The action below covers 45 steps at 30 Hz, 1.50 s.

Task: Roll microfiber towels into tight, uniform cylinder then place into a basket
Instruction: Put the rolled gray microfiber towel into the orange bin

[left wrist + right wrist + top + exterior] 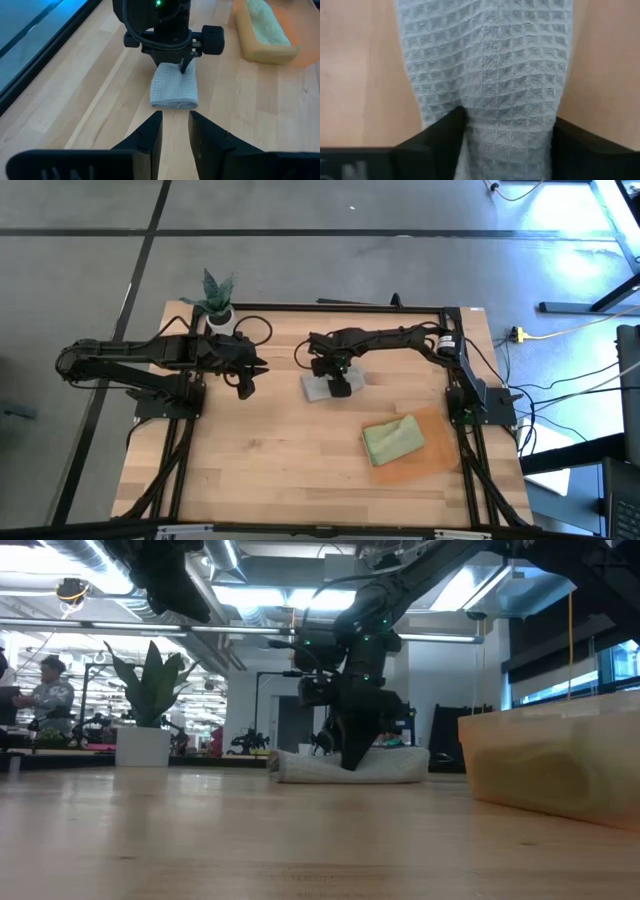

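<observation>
The pale grey towel (318, 388) lies folded flat on the wooden table near its middle; it also shows in the low view (395, 766). My right gripper (340, 385) stands over it and is closing on it. The sage green towel (393, 440) lies bundled in the orange-brown basket (438, 458) at the near right. My left gripper (247, 385) is open and empty, left of the grey towel, its fingers (152, 135) pointing toward the towel (174, 90). My right gripper is closing on the grey towel about its middle (510, 125) with its two fingers (437, 137), one on each long side. The fingers come from above, pointing down, and lie across the towel. The towel narrows between them and rests on the table (300, 772).
A small potted plant (218, 305) stands at the table's far left, behind my left arm. The basket's wall (545, 765) rises at the near right. Bare wood lies along the near side of the table (270, 470).
</observation>
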Motion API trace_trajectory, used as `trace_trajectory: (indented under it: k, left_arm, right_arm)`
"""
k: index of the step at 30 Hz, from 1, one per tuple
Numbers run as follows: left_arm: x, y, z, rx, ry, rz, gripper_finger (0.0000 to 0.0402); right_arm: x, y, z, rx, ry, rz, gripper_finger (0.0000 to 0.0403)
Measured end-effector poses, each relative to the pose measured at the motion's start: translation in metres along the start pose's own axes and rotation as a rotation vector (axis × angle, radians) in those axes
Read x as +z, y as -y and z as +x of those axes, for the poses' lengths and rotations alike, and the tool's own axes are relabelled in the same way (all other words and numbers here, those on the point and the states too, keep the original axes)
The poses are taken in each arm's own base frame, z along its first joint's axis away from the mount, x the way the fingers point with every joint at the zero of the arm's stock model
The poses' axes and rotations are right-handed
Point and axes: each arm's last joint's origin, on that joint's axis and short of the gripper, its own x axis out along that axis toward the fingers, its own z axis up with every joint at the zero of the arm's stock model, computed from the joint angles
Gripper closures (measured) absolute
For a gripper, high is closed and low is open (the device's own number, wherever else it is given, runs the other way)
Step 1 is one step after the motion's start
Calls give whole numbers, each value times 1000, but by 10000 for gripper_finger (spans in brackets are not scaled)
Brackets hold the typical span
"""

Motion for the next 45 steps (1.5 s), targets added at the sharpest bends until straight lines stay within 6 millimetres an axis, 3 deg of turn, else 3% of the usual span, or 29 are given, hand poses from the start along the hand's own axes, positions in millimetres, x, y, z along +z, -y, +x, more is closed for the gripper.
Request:
trace_trajectory:
  k: [7,13,23,28,33,45]
  left_arm:
    - [0,0,0,0,0,0,317]
    - [0,0,0,0,0,0,317]
    - [0,0,0,0,0,0,317]
    - [0,0,0,0,0,0,317]
    - [0,0,0,0,0,-1,317]
    - [13,18,-4,-135,161,71,317]
  right_arm:
    - [0,-2,0,23,3,0,274]
    - [0,-3,1,25,-1,2,348]
    - [4,-4,-14,-12,-19,9,354]
    - [10,-12,-46,-94,-26,3,356]
    - [6,-36,-84,-80,-33,6,360]
    - [-19,-129,-184,-62,35,-34,360]
